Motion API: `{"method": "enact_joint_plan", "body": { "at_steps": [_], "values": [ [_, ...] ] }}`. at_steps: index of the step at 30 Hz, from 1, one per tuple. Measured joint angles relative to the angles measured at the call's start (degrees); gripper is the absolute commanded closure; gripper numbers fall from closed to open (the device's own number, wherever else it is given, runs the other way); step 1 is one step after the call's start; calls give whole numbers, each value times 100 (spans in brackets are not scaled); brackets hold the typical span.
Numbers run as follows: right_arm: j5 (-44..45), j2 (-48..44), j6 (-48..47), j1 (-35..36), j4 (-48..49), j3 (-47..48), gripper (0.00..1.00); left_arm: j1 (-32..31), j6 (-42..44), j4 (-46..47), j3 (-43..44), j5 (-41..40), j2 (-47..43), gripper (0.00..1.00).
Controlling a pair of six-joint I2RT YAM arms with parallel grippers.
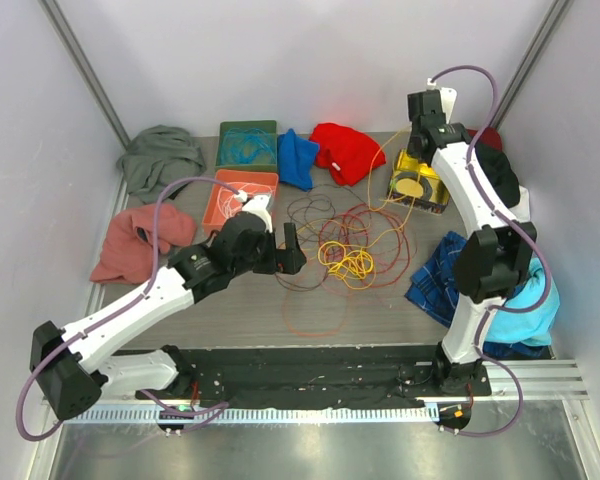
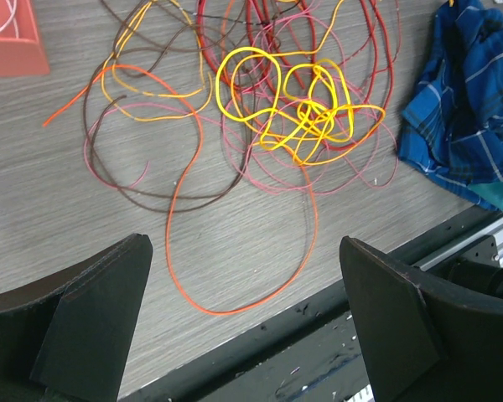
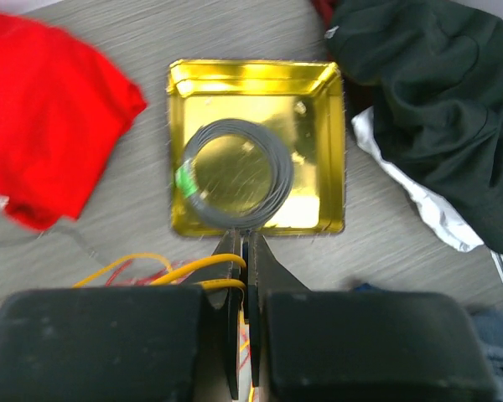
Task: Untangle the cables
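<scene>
Cables (image 1: 352, 250) lie in a loose tangle on the table (image 2: 42, 201), spread just beyond the tips of our left gripper (image 2: 244, 244). Its two fingers stand wide apart, released, above the table and clear of the wires. Straight out past them a long orange cable (image 2: 178, 251) makes a big loop, and its near bend is the part closest to the fingertips. Farther out sits a knot of yellow loops (image 2: 306, 117), with dark brown, pink and red strands around it. Off beyond the right-hand finger lies a blue checked cloth (image 2: 469, 109).

Our right gripper (image 3: 244, 239) is well apart from the tangle. Its fingers are clenched on a yellow cable (image 3: 184, 270), which runs away to the left of them. Just past the fingertips sits a yellow tray (image 3: 256, 71), with a grey coil (image 3: 278, 180) lying flat inside it. A red cloth (image 3: 42, 117) lies beyond the fingers to the left, and a black cloth (image 3: 436, 109) beyond them to the right.
</scene>
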Motion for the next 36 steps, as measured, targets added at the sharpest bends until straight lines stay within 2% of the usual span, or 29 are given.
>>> {"method": "enact_joint_plan", "body": {
  "at_steps": [7,20,25,31,36],
  "values": [
    [173,800,59,-323,122,588,99,0,63,-28,-83,-48,-160,0],
    [210,938,214,-973,382,857,99,0,221,-55,-85,-55,87,0],
    [212,1259,249,-1080,723,1132,99,0,295,-138,-83,-55,212,0],
    [214,1683,229,-1027,1349,946,99,0,321,-149,-81,-107,278,0],
    [258,1698,175,-1005,2190,72,99,4,319,-146,-81,-190,413,0]
  ]
}}
